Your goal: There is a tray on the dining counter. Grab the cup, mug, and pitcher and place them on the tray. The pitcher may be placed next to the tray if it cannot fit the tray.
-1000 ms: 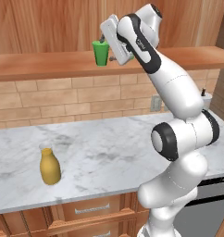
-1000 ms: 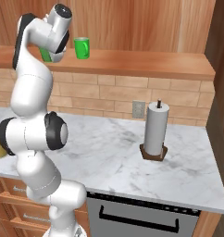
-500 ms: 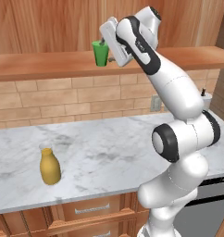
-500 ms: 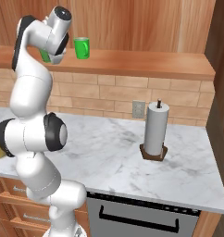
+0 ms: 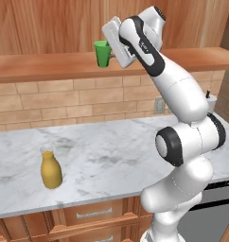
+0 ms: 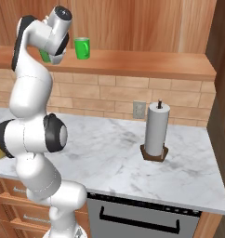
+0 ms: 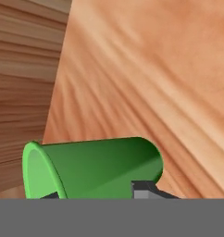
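Note:
The green cup stands upright on the wooden shelf, and my gripper holds it from the right, one jaw inside its mouth, the other against its outside. In the hand view the cup lies sideways across the picture, right above the gripper. A sliver of the cup peeks out behind the arm in the right base view. The green mug stands further along the same shelf. Down on the marble counter stands the yellow pitcher. The tray and the dining counter are out of view.
A paper towel roll on a dark stand sits on the marble counter at the right. A brick wall with an outlet backs the counter. Wooden panelling rises behind the shelf. Drawers and an oven front lie below the counter.
The jaws have closed from wide open onto the cup. The arm, the cup, the mug and the pitcher stay where they were.

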